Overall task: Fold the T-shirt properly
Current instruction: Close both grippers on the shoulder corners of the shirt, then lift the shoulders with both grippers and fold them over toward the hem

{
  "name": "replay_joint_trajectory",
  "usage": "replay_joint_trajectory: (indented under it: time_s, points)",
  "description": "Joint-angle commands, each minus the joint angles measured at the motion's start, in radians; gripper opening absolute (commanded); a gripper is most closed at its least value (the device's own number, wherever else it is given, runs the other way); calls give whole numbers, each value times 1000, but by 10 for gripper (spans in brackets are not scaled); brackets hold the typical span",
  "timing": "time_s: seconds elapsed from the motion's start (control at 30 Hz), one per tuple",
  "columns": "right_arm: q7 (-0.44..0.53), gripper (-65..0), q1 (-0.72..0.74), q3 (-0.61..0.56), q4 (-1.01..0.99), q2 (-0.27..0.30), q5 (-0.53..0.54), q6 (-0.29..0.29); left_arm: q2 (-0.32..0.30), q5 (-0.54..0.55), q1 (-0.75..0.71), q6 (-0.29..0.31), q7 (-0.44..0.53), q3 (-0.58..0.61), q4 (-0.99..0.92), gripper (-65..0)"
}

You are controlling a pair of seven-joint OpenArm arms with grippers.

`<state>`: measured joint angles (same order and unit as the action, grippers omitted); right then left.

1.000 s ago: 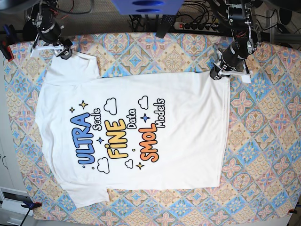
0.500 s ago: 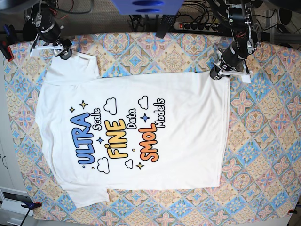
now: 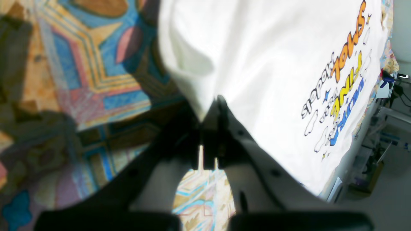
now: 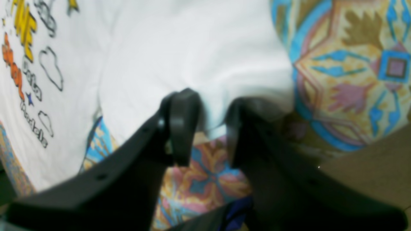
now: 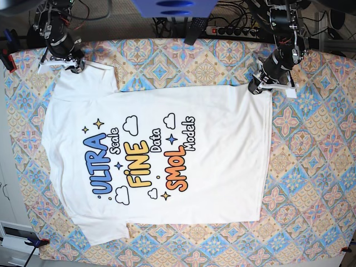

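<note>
The patterned tablecloth [image 5: 311, 167] covers the whole table, and its near corners are cut off by the lower edge of the base view. On it the T-shirt [image 5: 222, 167] lies flat with the print up, taking most of the middle; the cloth shows as a wide free band on the right of that view and as narrower bands along the top and bottom. The neck and its tag cannot be made out from any view. The far sleeve [image 5: 92, 75] reaches up to the right gripper [image 5: 71, 65], and in the right wrist view a fold of white fabric sits between the two dark fingers [image 4: 181, 125]; there is a narrow gap there, and the blur hides whether the pads press the fabric, so I cannot tell if it grips. The left gripper [image 5: 257, 86] is at the far hem corner of the T-shirt, with the jaws brought fully together. In the left wrist view a point of the white fabric goes down between the fingers [image 3: 221, 128], so the corner is pinched. Both wrist views are soft and dark near the fingertips.
</note>
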<state>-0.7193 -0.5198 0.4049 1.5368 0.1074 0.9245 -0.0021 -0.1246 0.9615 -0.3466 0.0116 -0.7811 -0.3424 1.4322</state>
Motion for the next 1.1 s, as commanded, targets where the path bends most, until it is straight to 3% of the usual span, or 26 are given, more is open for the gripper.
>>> replay_joint_trajectory:
  time_s: [0.0,0.13,0.6,0.67,0.8,1.07]
  points:
    - [7,-560,-3,6,11,13,5,7,-7,-20,-7,-14,-14,-2,8,-650]
    - [10,-650,-6,7,21,13,5,7,-8,-20,-9,-14,-14,1,8,-650]
    - [2,-650,-158,101,74,13,5,9,-59,-23,-165,-14,-14,3,138,-650]
    - [2,-650,-185,121,92,13,5,41,-73,-22,-193,-14,-14,3,149,-650]
    - [2,-650,-260,134,112,13,6,161,-79,-20,-243,-14,-14,-2,155,-650]
    - [0,-650,-351,205,130,-22,6,170,-79,-20,-317,-14,-14,3,155,-650]
